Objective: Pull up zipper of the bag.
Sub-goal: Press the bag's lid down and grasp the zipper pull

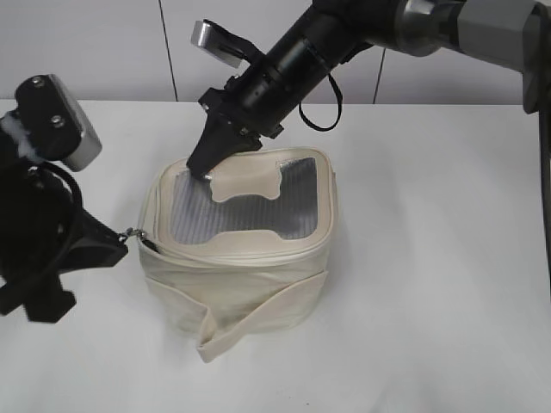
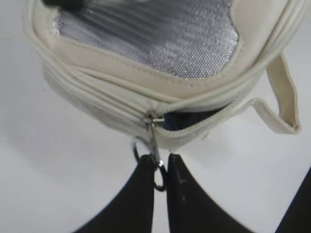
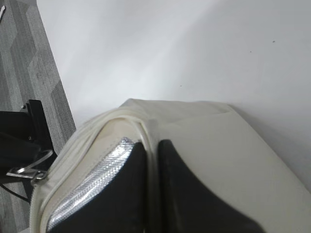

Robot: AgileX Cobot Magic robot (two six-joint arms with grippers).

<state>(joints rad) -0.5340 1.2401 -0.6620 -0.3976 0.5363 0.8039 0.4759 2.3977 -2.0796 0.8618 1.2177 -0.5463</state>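
Note:
The cream bag [image 1: 250, 288] stands mid-table with its silvery lid panel [image 1: 245, 211] facing up. The zipper [image 1: 215, 255] runs round the lid rim. In the left wrist view its silver slider [image 2: 154, 116] sits at the near corner; the track is closed to the left and gapes dark to the right [image 2: 194, 119]. My left gripper [image 2: 160, 167] is shut on a ring pull hanging from that slider, at the bag's left corner [image 1: 127, 238]. My right gripper [image 1: 200, 169] is shut on the lid rim [image 3: 151, 145] at the far left corner, pressing down.
The flat cream strap [image 1: 250, 323] hangs down the bag's front and loops out to the right in the left wrist view [image 2: 282, 97]. White tabletop [image 1: 430, 301] lies all round. Grey floor [image 3: 24, 58] shows beyond the table edge.

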